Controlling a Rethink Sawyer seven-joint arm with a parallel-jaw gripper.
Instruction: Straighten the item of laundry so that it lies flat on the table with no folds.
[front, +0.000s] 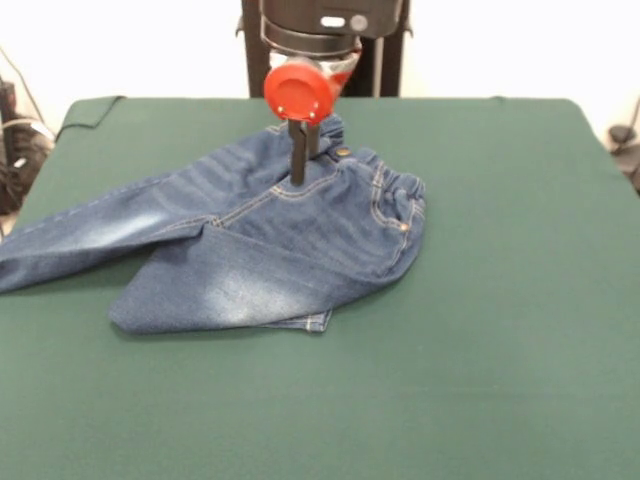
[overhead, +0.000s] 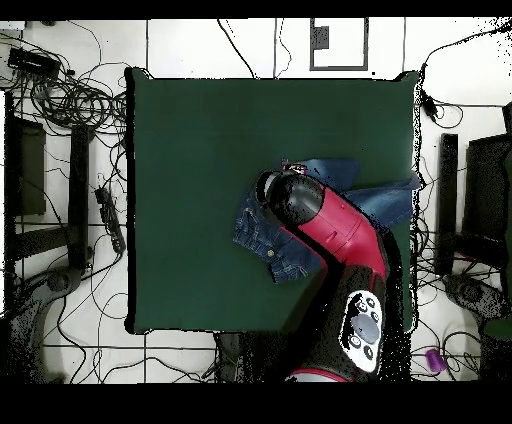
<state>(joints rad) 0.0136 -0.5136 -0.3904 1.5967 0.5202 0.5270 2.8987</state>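
The item of laundry (front: 260, 250), a small pair of blue jeans, lies crumpled on the green table (front: 500, 320). Its elastic waistband is at the right. One leg stretches left to the table's edge. The other leg is folded toward the front, its cuff near the middle. My gripper (front: 298, 178) comes straight down under a red disc and hangs above the denim just below the waistband. In the overhead view the red arm (overhead: 335, 230) covers the gripper and much of the item of laundry (overhead: 268, 245), which lies right of the centre of the table (overhead: 200, 150).
Green cloth stretches wide in front of and to the right of the jeans. A fold of the table cover (front: 95, 108) shows at the far left corner. Cables and stands (overhead: 70, 110) ring the table on the floor.
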